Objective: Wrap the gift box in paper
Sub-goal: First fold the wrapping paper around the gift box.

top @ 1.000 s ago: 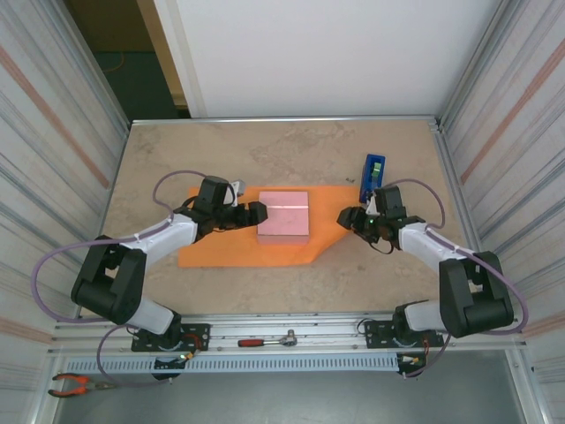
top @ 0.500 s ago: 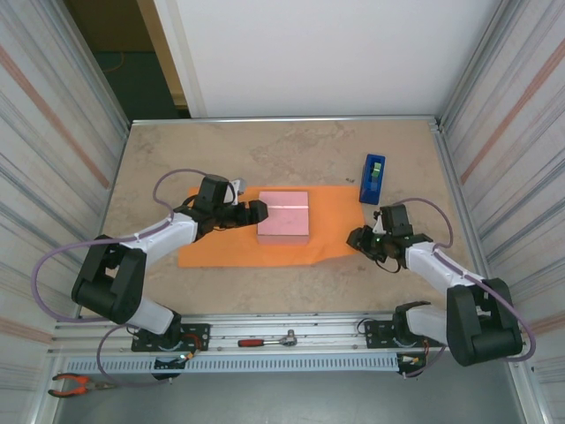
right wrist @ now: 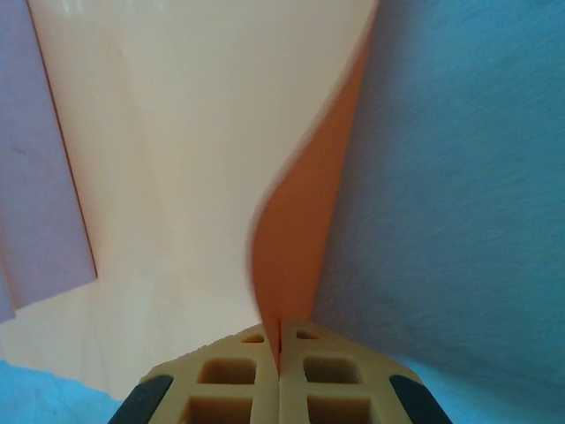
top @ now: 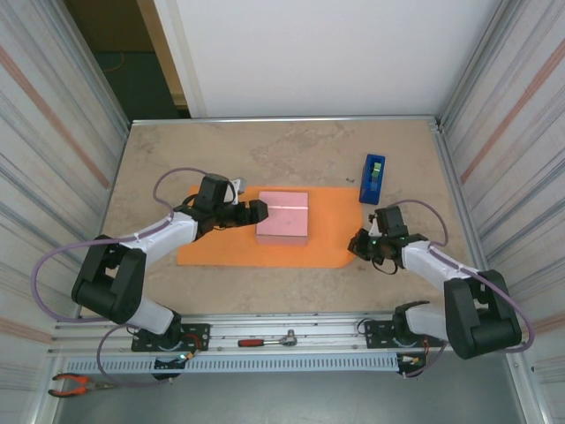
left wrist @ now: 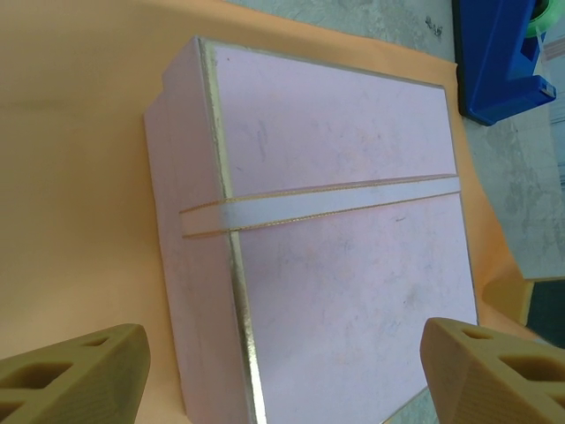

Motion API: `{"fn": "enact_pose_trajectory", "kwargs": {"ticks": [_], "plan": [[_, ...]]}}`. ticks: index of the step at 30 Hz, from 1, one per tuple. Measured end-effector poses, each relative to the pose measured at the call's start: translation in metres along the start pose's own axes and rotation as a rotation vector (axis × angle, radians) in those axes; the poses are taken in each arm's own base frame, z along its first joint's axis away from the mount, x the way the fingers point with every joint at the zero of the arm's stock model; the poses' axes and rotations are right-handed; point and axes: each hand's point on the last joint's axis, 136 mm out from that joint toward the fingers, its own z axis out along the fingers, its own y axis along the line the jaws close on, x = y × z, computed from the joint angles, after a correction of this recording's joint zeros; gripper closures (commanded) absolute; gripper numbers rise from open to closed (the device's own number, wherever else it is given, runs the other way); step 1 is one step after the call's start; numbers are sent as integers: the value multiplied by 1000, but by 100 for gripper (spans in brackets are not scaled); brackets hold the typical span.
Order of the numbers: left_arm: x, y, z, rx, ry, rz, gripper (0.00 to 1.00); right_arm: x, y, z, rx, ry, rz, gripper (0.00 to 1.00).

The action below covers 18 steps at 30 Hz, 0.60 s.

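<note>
Beige worktop is carrying the orange paper, its long axis running 9 to 3 o'clock, with the pink box sitting toward its 12 o'clock edge. The right hand is clenching the paper's 3 o'clock edge and would probably do best lifting it up and over the box toward 9. The left hand is hovering released at the box's 9 o'clock side.
</note>
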Motion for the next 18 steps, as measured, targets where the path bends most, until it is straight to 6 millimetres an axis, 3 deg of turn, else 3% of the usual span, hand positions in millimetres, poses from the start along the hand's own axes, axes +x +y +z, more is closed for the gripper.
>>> {"fn": "enact_pose_trajectory", "kwargs": {"ticks": [6,13,18], "plan": [[-1,-1,-1,-1,2,6,19,1,40,11,-38,37,-82,100],[-7,-8,-3,14,1,12,19,-10,102,0,-134,11,-190,100],[-22,-23,-9,48,-19,26,19,-3,119,-12,-164,15,-227,100]]}}
